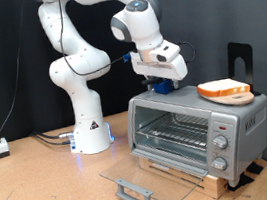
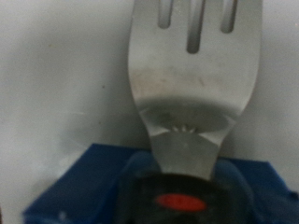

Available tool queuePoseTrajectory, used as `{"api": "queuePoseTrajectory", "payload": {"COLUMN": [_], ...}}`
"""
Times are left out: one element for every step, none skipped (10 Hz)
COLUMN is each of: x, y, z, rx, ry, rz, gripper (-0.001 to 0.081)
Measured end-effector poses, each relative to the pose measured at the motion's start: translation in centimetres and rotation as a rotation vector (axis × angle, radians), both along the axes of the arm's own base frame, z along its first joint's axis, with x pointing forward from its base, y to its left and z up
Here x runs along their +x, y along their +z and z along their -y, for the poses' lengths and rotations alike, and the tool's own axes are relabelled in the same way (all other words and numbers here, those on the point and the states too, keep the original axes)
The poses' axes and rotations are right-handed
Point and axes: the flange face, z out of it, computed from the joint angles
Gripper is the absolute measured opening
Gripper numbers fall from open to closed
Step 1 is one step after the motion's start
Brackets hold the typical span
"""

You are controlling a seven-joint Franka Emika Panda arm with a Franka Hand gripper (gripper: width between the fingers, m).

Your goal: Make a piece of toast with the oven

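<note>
Currently, the gripper [image 1: 163,83] is above the oven [image 1: 199,129] top, open around a spatula [image 2: 194,84]; the piece of toast [image 1: 224,89] lies nearby toward the exterior view's right, on the oven top.

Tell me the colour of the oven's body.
Silver, with a grey handle; the oven shows best in the exterior view.

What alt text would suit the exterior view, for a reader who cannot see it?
A white robot arm holds its claw just above the top of a silver oven whose glass door lies open. A slice of toast rests on a round board on the oven's top, at the view's right.
</note>
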Motion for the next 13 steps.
{"api": "queuePoseTrajectory", "payload": {"x": [0.1, 0.3, 0.3, 0.4, 0.4, 0.4, 0.5, 0.5, 0.6, 0.6, 0.7, 0.9, 1.0], "y": [-0.2, -0.4, -0.5, -0.5, -0.6, -0.6, -0.6, -0.5, -0.5, -0.4, 0.0, 0.7, 1.7], "z": [0.0, -0.1, -0.1, -0.1, -0.1, -0.1, -0.1, -0.1, 0.0, 0.0, 0.2, 0.5, 1.0], "rx": [-0.002, -0.004, -0.005, -0.005, -0.005, -0.005, -0.005, -0.003, 0.001, 0.009, 0.026, 0.051, 0.078], "ry": [-0.002, -0.005, -0.007, -0.008, -0.009, -0.009, -0.01, -0.01, -0.014, -0.022, -0.035, -0.054, -0.067], "rz": [0.002, 0.003, 0.004, 0.006, 0.006, 0.006, 0.008, 0.009, 0.007, 0.007, 0.01, 0.015, 0.016], "gripper": [0.0804, 0.0804, 0.0804, 0.0804, 0.068, 0.0541, 0.0406, 0.0406, 0.0406, 0.0391, 0.0391, 0.0391, 0.0391]}}
